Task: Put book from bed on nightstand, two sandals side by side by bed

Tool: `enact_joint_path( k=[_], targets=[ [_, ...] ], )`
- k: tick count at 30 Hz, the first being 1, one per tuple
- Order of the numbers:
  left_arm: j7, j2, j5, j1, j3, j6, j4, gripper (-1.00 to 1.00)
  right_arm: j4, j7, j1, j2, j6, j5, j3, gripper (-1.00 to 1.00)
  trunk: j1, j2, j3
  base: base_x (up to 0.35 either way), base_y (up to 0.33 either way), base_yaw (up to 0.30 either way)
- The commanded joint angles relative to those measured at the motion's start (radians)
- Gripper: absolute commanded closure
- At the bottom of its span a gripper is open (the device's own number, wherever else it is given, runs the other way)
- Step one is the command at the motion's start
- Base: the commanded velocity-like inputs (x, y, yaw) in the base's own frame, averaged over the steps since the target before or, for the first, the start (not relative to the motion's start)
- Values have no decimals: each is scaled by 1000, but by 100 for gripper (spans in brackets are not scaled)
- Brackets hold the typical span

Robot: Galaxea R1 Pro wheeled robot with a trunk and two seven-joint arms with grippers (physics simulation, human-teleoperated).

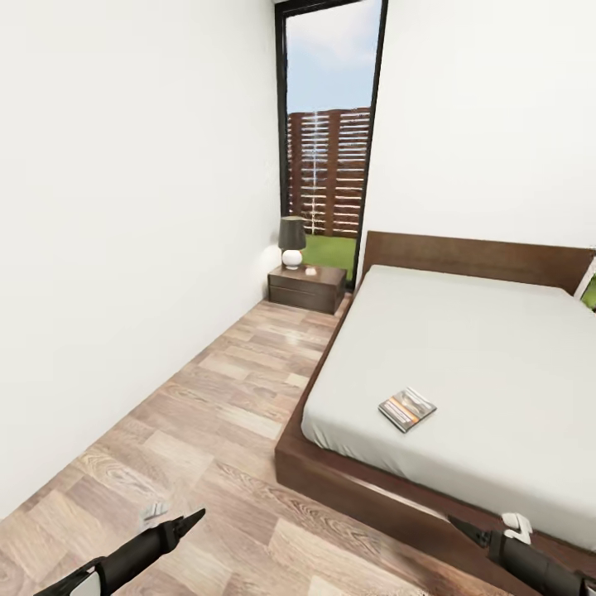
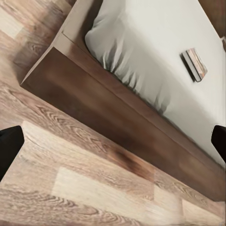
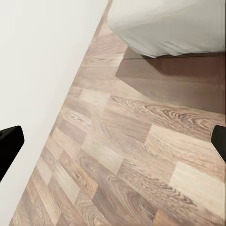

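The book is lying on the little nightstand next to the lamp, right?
Not quite. The book is lying on the bed, near its foot end, as the head view shows. The nightstand by the window carries the lamp.

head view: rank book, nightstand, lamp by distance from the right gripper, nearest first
1. book: on the bed, near its foot-side edge, just ahead of the right gripper.
2. nightstand: by the headboard, against the window wall.
3. lamp: on the nightstand top, toward its back; barely farther than the nightstand itself.
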Motion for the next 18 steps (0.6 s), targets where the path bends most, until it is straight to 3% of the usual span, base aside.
enact_joint_path(
  k=[1,18],
  targets=[
    [-1,1,5,0,-8,-10,1,-100,4,4,-2,0,-3,-8,8,-100,0,-1,-1,0,0,-284],
    [-1,1,5,0,-8,-10,1,-100,4,4,-2,0,-3,-8,8,-100,0,-1,-1,0,0,-284]
  ],
)
